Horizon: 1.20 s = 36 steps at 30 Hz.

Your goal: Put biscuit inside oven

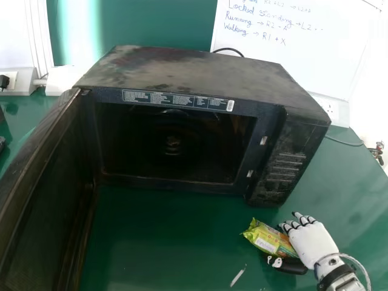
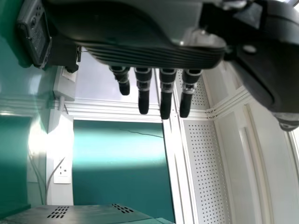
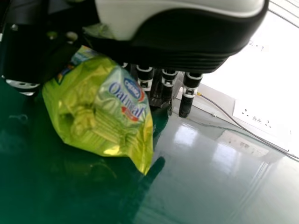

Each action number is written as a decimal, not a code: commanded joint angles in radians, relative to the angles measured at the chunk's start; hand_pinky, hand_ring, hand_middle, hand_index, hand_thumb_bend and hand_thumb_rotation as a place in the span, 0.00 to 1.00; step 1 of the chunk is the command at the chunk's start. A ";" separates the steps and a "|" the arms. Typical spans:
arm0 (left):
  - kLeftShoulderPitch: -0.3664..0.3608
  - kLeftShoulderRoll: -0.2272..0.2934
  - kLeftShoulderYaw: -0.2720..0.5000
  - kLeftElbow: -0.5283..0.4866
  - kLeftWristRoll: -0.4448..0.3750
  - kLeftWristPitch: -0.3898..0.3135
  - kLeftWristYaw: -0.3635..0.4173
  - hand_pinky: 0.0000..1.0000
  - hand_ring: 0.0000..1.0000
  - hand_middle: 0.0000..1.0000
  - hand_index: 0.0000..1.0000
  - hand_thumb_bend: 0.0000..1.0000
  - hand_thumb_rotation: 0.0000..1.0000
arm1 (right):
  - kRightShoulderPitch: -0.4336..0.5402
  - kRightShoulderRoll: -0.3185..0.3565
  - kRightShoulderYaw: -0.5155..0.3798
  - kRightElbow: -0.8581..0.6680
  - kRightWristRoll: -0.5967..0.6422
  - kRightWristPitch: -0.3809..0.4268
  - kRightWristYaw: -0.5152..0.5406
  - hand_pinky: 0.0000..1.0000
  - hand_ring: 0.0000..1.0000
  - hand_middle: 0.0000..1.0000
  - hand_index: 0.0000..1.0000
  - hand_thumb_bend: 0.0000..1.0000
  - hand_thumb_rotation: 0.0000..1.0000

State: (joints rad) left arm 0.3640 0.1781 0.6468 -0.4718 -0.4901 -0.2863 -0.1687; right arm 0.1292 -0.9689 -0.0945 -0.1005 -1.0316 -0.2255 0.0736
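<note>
While head view shows oven (image 1: 200, 74), right hand (image 1: 311, 242) straight-fingered against biscuit (image 1: 264, 235), left wrist view has left hand (image 2: 145, 42), fingers apart.

The biscuit packet (image 3: 79, 126) is glossy, crinkled plastic; the oven (image 1: 194, 74) has a matt, smudged top; the table (image 1: 157, 239) looks smooth and shiny.
</note>
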 commanded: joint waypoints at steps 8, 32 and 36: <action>0.016 -0.001 0.004 -0.018 -0.003 -0.004 -0.002 0.99 0.92 0.91 0.90 1.00 1.00 | 0.013 -0.038 0.032 0.029 -0.016 -0.008 -0.038 0.76 0.83 0.87 0.86 0.90 0.42; 0.023 -0.007 0.005 -0.033 -0.009 -0.004 0.000 0.98 0.91 0.91 0.90 1.00 1.00 | -0.032 -0.019 0.062 0.125 0.138 -0.090 -0.163 0.16 0.26 0.38 0.51 0.52 0.00; 0.022 -0.004 0.007 -0.030 -0.010 -0.007 -0.004 0.98 0.91 0.91 0.90 1.00 1.00 | -0.041 -0.020 0.065 0.137 0.141 -0.104 -0.184 0.15 0.24 0.38 0.50 0.52 0.00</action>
State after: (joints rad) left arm 0.3789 0.1728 0.6468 -0.4982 -0.4920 -0.2863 -0.1713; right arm 0.0856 -0.9913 -0.0479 0.0264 -0.9026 -0.3080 -0.1074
